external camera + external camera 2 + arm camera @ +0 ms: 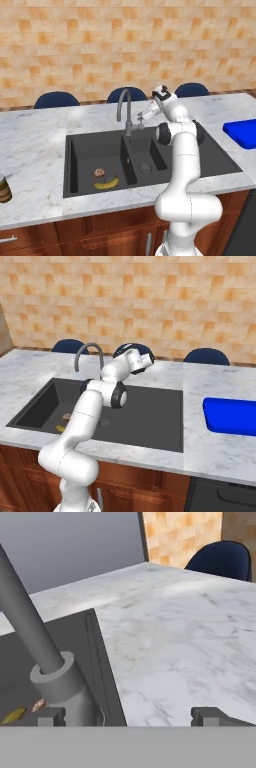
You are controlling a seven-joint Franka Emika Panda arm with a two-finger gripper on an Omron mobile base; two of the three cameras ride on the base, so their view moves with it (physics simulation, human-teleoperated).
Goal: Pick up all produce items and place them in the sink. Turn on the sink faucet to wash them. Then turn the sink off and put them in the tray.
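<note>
Fingers: the fingers (pixel 128 716) stood spread as wide as they go, with nothing held between them; the two dark tips showed low in the hand view, one at each side.
Faucet: the sink faucet (pixel 125 107) rose just beside one fingertip; its thick grey base (pixel 62 687) sat against that tip in the hand view, the spout leaning away from it.
Handle: the thin lever (pixel 140 120) at the faucet's base lay just in front of the fingers in the left base view; whether they touched it I could not tell.
Sink: the sink (pixel 210 162) lay below and beyond the fingers, set into the marble surface (pixel 35 150).
Banana: the banana (pixel 106 183) lay on the floor of the larger basin, well apart from the fingers and lower than them.
Brown ball: the brown ball (pixel 99 173) sat just beside the banana in the same basin, equally far from the fingers.
Tray: the tray (pixel 230 416) rested on the surface well off to the fingers' other side, past the drainboard.
Jar: a dark jar (pixel 4 188) stood on the surface beyond the larger basin, farthest from the fingers.
</note>
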